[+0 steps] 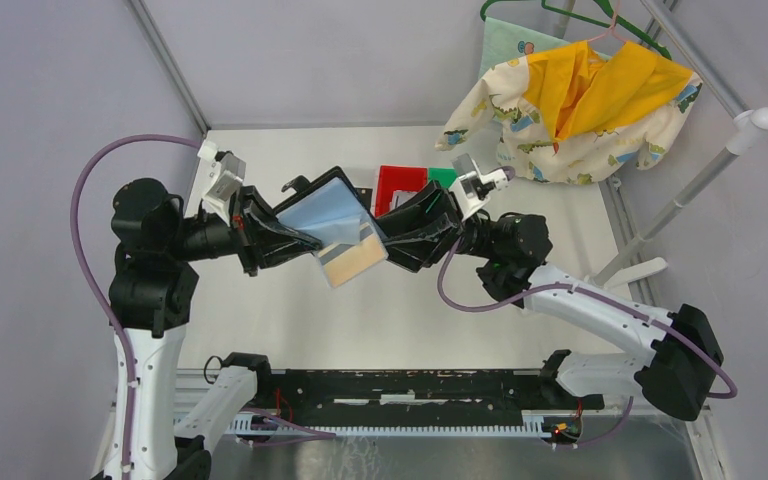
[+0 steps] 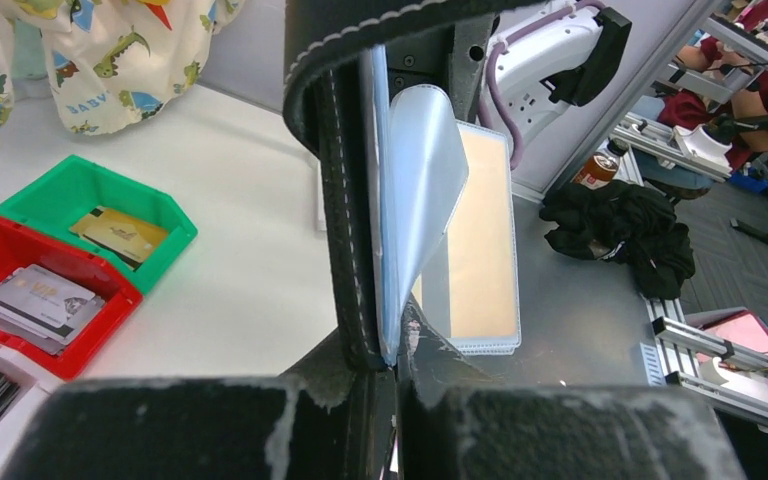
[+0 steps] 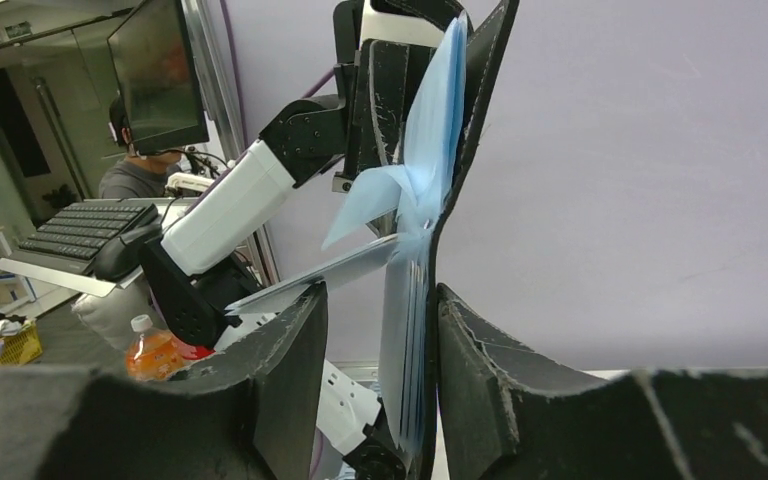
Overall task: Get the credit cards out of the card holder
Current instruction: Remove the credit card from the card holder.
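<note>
Mid-extraction, partly done by the look of it. Holding the card holder (image 1: 322, 212) up in the air with the left gripper (image 2: 395, 372), clamped tight on the bottom edge of its black cover. Opened like a book, with blue-grey sleeves (image 3: 430, 150) fanning out of it.

Straddling the free edge of those sleeves with the right gripper (image 3: 380, 330), on the far side of the card holder from the left gripper. Spread apart, not pinching anything as far as can be seen.

Seeing a tan-gold card (image 1: 353, 262) hanging out below the card holder, apparently inside a clear sleeve; can't tell for sure.

Already out: a gold card (image 2: 120, 232) in the green bin (image 2: 55, 190) and grey cards (image 2: 35, 300) in the red bin (image 2: 80, 350), both on the table (image 2: 250, 200) behind the card holder.

Next, probably: close the right gripper on the card holder. Then open the left gripper.
</note>
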Controlling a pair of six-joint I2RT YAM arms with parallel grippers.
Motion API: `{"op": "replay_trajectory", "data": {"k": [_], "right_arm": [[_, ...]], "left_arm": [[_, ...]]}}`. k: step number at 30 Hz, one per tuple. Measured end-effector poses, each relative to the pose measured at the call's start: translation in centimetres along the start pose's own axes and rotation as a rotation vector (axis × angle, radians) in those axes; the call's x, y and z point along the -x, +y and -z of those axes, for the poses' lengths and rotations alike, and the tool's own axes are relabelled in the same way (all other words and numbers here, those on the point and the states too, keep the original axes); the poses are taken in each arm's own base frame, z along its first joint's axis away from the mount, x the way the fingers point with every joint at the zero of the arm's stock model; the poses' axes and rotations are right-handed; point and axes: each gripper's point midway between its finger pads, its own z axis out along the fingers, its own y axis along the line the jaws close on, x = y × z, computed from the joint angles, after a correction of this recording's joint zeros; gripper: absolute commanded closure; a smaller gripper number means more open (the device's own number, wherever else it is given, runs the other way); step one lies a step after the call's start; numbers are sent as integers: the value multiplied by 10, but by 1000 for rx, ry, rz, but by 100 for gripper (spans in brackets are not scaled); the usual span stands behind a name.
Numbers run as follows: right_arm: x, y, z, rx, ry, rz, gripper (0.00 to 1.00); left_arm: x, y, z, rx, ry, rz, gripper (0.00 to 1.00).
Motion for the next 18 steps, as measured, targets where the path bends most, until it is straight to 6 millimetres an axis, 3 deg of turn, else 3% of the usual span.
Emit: {"op": "replay_trajectory", "data": {"k": [7, 11, 18], "right_arm": [[-9, -10, 9, -59, 62, 29, 44], [-6, -2, 22, -50, 83, 92, 40], [-12, 10, 27, 15, 135, 149, 41]], "left_arm": [[2, -1, 1, 4, 2, 0, 98], [4, -4, 1, -5, 1, -9, 98], [6, -6, 1, -13, -3, -12, 98]]}}
